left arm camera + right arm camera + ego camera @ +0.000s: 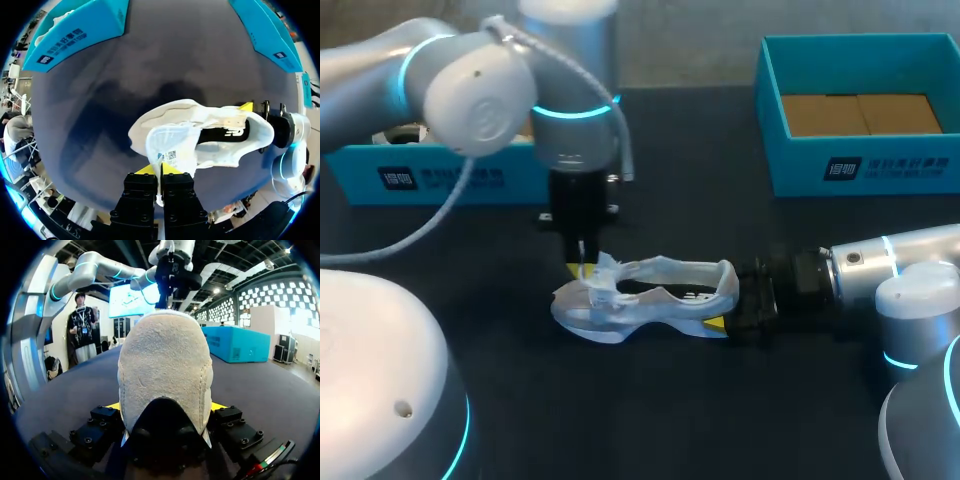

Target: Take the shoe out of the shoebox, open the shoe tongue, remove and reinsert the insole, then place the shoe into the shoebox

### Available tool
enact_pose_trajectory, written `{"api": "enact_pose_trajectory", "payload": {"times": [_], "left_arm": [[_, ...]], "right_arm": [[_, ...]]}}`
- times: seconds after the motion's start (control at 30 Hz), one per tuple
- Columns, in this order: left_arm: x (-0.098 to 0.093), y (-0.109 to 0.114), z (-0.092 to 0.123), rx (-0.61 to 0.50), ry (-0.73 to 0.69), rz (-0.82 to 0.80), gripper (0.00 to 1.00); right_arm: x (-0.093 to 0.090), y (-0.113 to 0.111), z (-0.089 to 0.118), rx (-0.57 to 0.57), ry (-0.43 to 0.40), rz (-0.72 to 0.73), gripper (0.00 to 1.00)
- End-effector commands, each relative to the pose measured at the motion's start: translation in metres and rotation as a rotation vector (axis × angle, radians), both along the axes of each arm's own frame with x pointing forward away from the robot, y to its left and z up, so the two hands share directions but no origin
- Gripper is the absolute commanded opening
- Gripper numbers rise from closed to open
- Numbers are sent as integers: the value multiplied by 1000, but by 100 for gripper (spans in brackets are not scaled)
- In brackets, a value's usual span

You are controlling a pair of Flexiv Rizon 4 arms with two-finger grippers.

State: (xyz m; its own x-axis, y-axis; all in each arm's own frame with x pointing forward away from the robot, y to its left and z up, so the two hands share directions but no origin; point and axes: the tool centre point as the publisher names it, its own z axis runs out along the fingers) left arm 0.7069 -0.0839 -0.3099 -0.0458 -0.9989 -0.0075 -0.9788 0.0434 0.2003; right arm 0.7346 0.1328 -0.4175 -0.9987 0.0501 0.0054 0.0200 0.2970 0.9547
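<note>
The left arm arches in from the left, and the left tool (582, 258) points straight down, its 2 yellow tips pinched on the tongue (172, 145). The right tool (728, 296) lies level, its 2 fingers clamping the shoe (620, 320) at the heel.

— What carries everything?

— A dark tabletop (720, 400). A white shoe (650, 295) sits on its sole near the middle, toe toward 9 o'clock, heel toward 3.

— Any boxes?

— An open teal shoebox (860, 165) at 2 o'clock, brown inside. Another teal box (440, 175) at 10 o'clock, partly hidden. Both stand well apart from the shoe.
</note>
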Motion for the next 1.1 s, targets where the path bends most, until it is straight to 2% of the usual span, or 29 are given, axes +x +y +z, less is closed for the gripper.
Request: {"api": "enact_pose_trajectory", "payload": {"times": [0.03,0.27,0.4,0.53,0.57,0.77,0.87,1.1], "left_arm": [[4,26,-15,-201,32,54,0],[10,35,-45,-180,94,69,0],[8,37,-53,-176,107,60,0],[5,39,-50,-181,101,40,26],[4,40,-47,-185,97,34,34],[-2,44,-25,-199,49,-13,45],[-5,46,-7,-213,6,-39,48],[-9,44,39,-243,-103,-114,46]], "right_arm": [[1,2,-2,-4,1,0,0],[1,2,-2,-4,1,0,0],[1,2,-2,-4,1,0,0],[1,2,-2,-4,1,0,0],[1,2,-2,-4,1,0,0],[1,2,-2,-4,1,0,0],[1,2,-2,-4,1,0,0],[1,2,-2,-4,1,0,0]]}}
